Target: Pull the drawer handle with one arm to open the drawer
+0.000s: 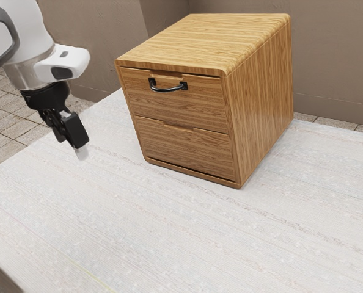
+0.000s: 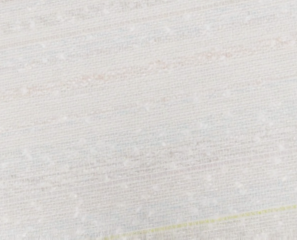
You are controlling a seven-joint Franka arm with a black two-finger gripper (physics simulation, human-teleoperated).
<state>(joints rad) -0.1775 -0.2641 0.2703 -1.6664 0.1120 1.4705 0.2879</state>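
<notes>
Pale woven tabletop (image 1: 169,244) in foreground. Black gripper (image 1: 80,152) hanging over it at exterior view's left, open or closed: cannot tell. Wooden cabinet (image 1: 255,91) well apart, rightward — upper drawer (image 1: 187,107) flush, black handle (image 1: 167,87) untouched.

A pale, woven-textured tabletop (image 1: 169,244) is spreading across the lower frame before you. Grey floor tiles (image 1: 4,131) are showing at the left edge, and a brown-grey wall (image 1: 334,55) is running along the top. Close up, a thin yellow line (image 2: 228,218) is crossing the tabletop.
</notes>
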